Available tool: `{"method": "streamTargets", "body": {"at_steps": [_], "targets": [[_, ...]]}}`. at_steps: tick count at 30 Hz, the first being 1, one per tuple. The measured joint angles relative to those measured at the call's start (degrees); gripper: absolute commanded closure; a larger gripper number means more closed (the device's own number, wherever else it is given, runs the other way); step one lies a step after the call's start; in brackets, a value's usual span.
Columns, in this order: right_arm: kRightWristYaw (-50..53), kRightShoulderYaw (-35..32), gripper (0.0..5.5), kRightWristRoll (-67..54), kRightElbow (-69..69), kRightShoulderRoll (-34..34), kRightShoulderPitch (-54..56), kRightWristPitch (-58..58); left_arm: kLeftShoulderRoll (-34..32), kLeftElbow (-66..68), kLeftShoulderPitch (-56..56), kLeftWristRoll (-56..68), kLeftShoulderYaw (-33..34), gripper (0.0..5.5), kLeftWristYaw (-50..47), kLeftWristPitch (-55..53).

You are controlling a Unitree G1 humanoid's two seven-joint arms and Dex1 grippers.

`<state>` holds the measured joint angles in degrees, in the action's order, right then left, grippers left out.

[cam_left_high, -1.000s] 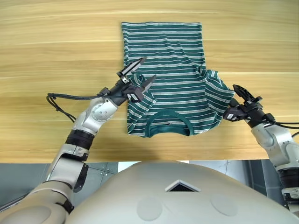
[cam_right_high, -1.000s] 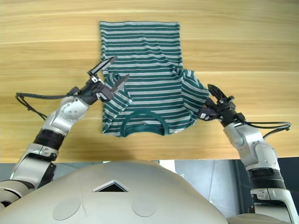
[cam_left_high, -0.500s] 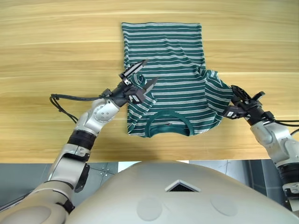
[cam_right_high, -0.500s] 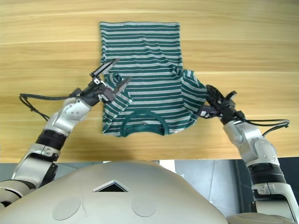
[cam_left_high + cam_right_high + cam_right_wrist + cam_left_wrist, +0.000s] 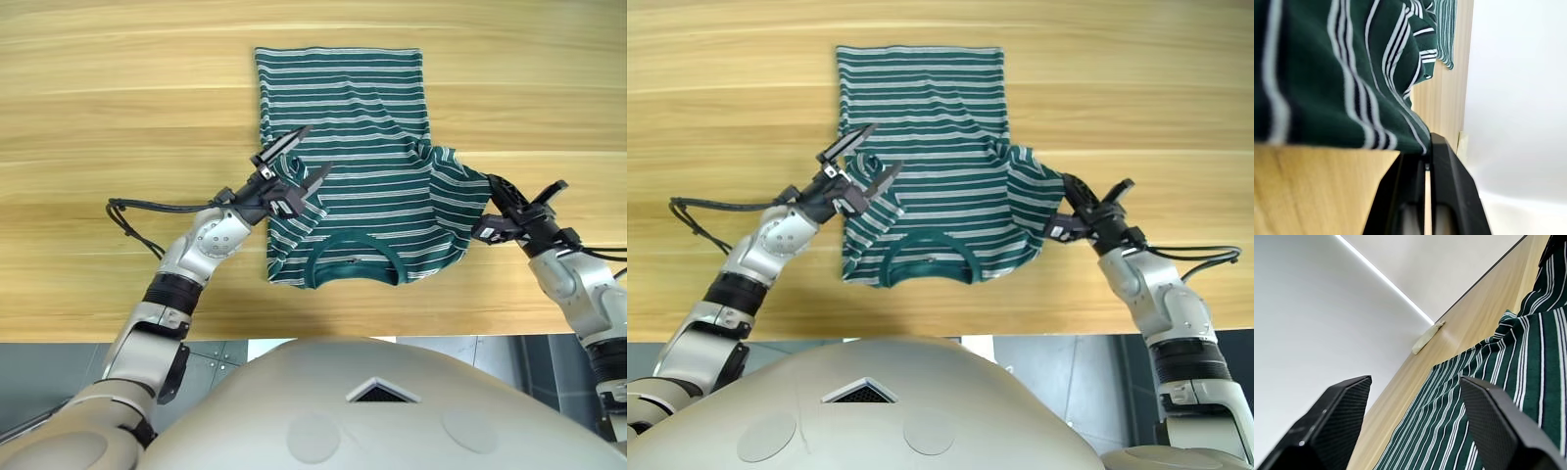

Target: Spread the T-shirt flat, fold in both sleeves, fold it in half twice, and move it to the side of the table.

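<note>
T-shirt: We see the striped T-shirt (image 5: 358, 147) lying on the table (image 5: 118, 98), collar (image 5: 355, 257) nearest us. The left sleeve (image 5: 294, 201) is folded in and the right sleeve (image 5: 456, 191) is bunched outward.
Left gripper: The left gripper (image 5: 313, 147) is spread wide, poised over the left sleeve.
Right gripper: The right gripper (image 5: 527, 184) is closed on the right sleeve's edge.
Handling: We judge the T-shirt light, soft and limp. It is best pinched at the sleeve edge, as it wrinkles if dragged.
Views compared: The right wrist view shows cloth draped close over a finger (image 5: 1449, 191). The eye views give the whole layout.
</note>
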<state>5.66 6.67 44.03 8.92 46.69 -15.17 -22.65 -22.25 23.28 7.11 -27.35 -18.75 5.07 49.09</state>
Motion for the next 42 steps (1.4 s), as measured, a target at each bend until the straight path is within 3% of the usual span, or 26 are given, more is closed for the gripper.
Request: {"method": "streamTargets", "body": {"at_steps": [15, 23, 31, 42], "targets": [[4.35, 0.76, 5.48, -4.84, 0.09, -4.83, 0.26, -8.43, 0.53, 2.75, 0.37, 0.02, -0.05, 2.13, -0.86, 0.90], [-3.00, 5.13, 5.48, -13.10, -3.71, -6.84, -0.11, -17.07, 2.15, 7.53, 2.77, -0.05, -0.84, 2.13, -2.01, 2.19], [-4.37, 6.22, 5.48, -11.40, -1.11, -9.01, 2.44, -18.05, 3.15, 11.28, 4.60, -0.54, -1.26, 2.13, -2.73, 3.29], [-9.64, 7.51, 3.30, -11.71, 0.34, -7.90, 2.55, -20.27, 3.46, 13.00, 5.86, -1.31, -2.21, 2.13, -3.15, 3.35]]}}
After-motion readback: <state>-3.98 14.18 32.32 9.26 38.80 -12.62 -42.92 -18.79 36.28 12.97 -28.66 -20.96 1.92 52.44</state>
